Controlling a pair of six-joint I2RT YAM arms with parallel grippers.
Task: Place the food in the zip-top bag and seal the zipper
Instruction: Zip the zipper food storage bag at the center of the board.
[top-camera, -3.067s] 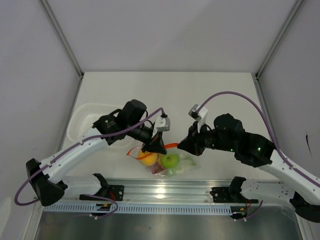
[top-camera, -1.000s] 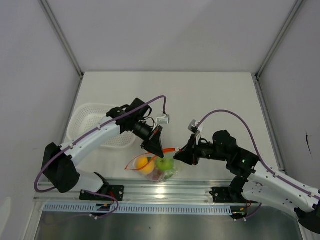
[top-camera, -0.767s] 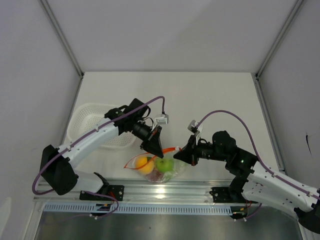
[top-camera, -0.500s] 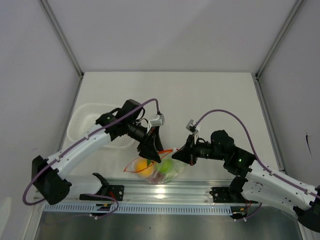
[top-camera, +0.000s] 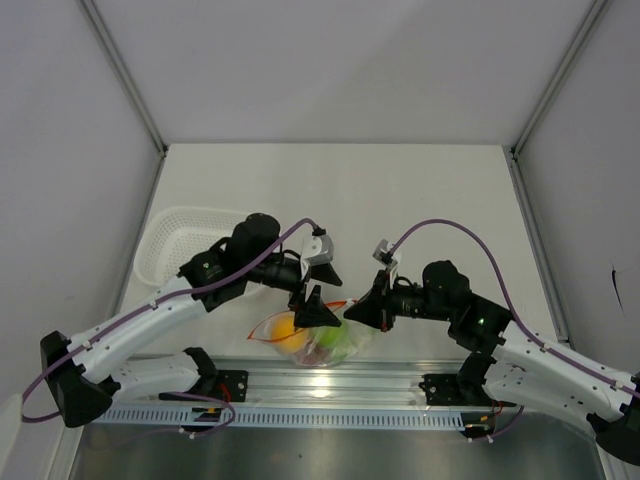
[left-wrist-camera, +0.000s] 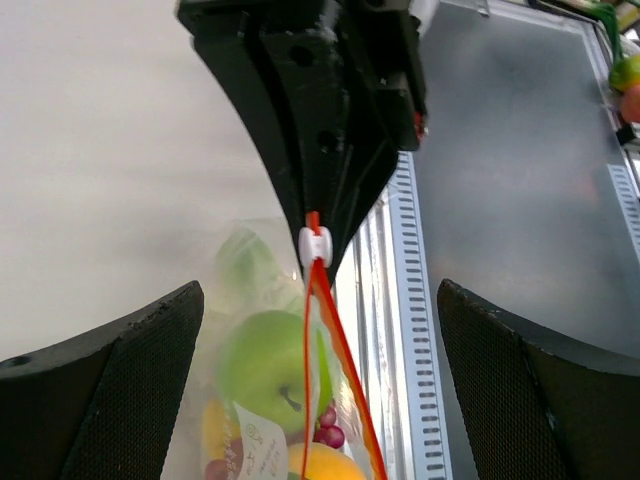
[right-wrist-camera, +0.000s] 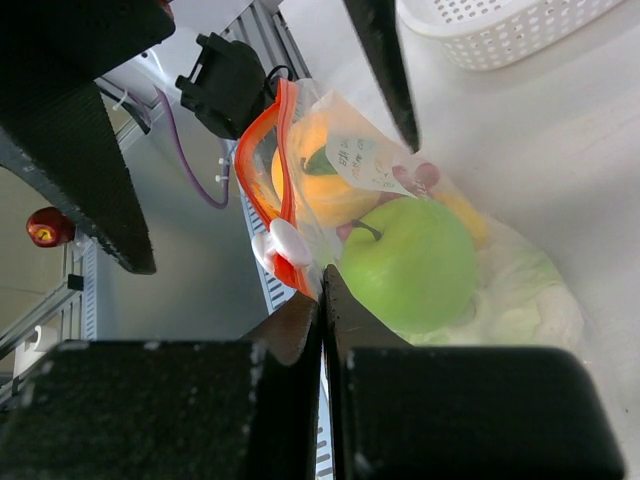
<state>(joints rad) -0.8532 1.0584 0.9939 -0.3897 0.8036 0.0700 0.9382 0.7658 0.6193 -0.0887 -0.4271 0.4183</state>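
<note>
The clear zip-top bag (top-camera: 318, 340) lies at the table's near edge, holding a green apple (right-wrist-camera: 410, 265), an orange (right-wrist-camera: 325, 195), grapes (left-wrist-camera: 327, 425) and a pale piece (right-wrist-camera: 520, 290). Its red-orange zipper (left-wrist-camera: 312, 330) runs from a white slider (right-wrist-camera: 285, 243), and the two strips part away from the slider. My right gripper (right-wrist-camera: 322, 282) is shut on the bag's mouth edge right beside the slider. My left gripper (left-wrist-camera: 318, 320) stands wide open astride the zipper, its fingers (left-wrist-camera: 110, 385) clear of the plastic. In the top view the left gripper (top-camera: 315, 308) faces the right gripper (top-camera: 353, 312).
A white perforated basket (top-camera: 185, 245) sits at the left behind my left arm. The aluminium rail (top-camera: 320, 378) runs just in front of the bag. A small red toy fruit (right-wrist-camera: 45, 226) lies beyond the rail, off the table.
My left gripper has opened and let go of the zipper, its elbow swinging leftward. My right gripper has closed on the bag's edge by the slider.
</note>
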